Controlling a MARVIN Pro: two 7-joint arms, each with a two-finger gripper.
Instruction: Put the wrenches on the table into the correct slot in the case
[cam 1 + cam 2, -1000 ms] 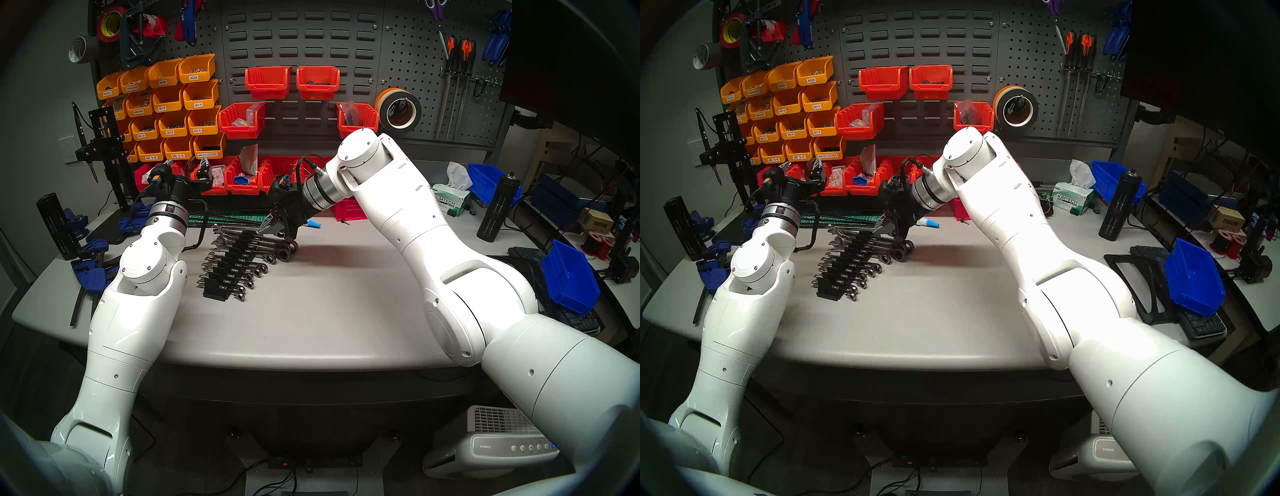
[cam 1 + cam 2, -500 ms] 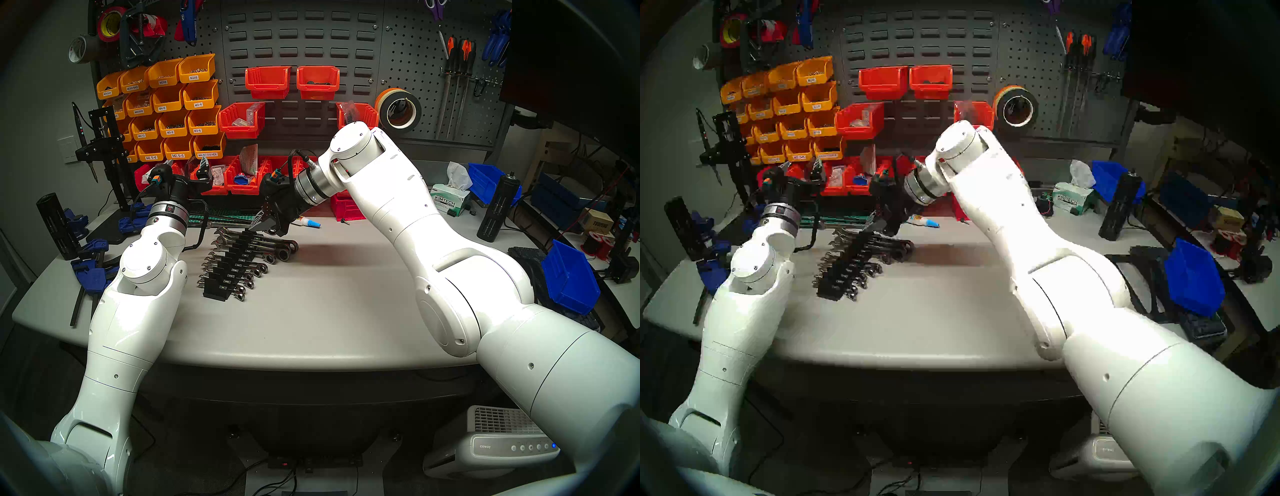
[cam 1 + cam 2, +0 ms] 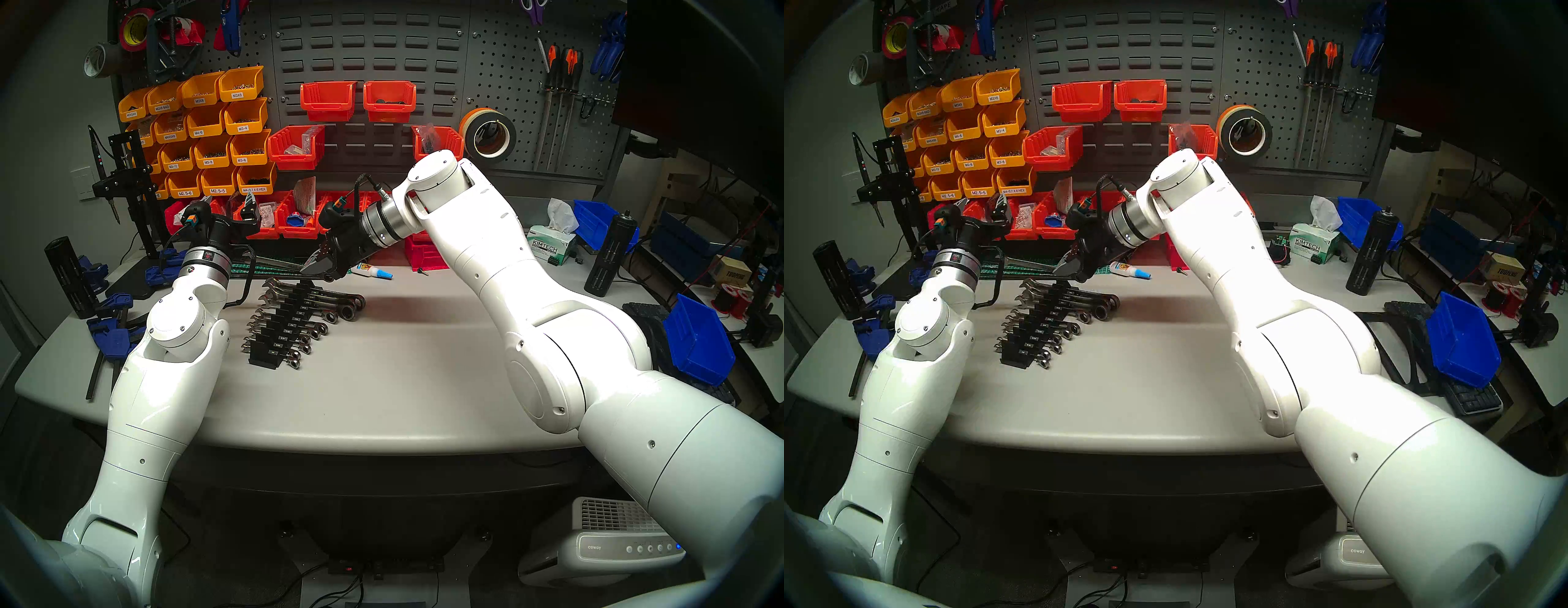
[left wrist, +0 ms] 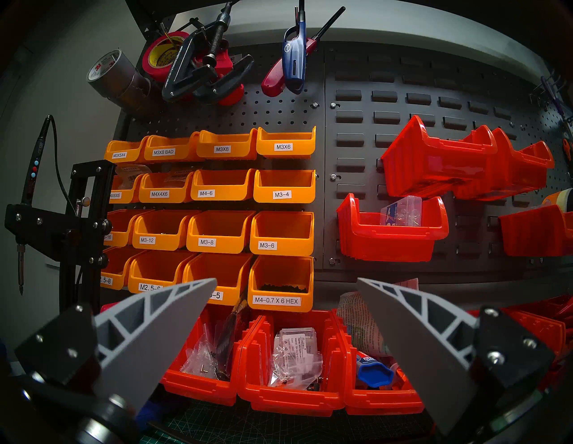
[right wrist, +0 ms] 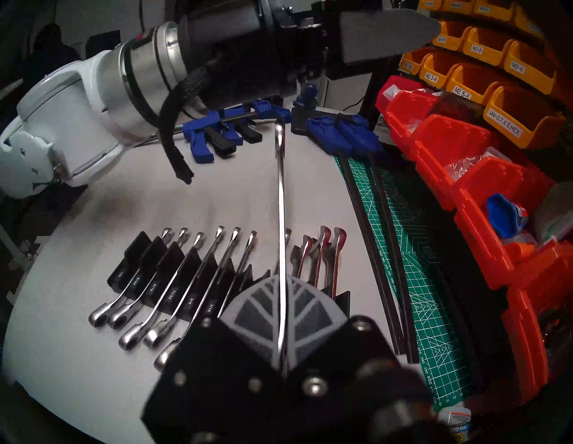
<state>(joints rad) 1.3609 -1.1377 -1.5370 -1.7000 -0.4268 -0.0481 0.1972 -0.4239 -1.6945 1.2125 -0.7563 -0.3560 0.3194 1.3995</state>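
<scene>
Raised and drawn back since the preceding frames, the right fingers [image 3: 318,266] now stand clear above the far end of the case [image 3: 282,329] instead of low over its ring ends.

Head left view: the right fingers are closed on the wrench [image 3: 280,265], which projects toward 9 o'clock, off the grey worktop [image 3: 424,373] and not touching the case. The insertion step is therefore judged not yet done; the tool is being carried. The left fingers [image 3: 250,204] hang at 10 o'clock from the case, near the red bins [image 3: 292,220].

Head right view: same arrangement. The wrench [image 3: 1026,263] is a slim, polished-chrome bar. The case [image 3: 1034,335] is black moulded plastic, stepped, with white size labels; chrome ring ends protrude on its 3 o'clock side.

Left wrist view: the left fingers [image 4: 148,335] are grey, ribbed, pointed wedges, spread wide with nothing between them. They face the orange bins [image 4: 282,232].

Right wrist view: the wrench [image 5: 280,201] is pinched edge-on between the two pads, its shaft running to 12 o'clock and ending in the open jaw. Its ring end is hidden behind the fingers. Directly below lies the case [image 5: 173,263], with seated wrenches either side. A vacant slot appears to lie under the held shaft, beside the 7/16 label, but it is partly hidden. Smooth chrome in a narrow grip is judged liable to pivot during lowering.
</scene>
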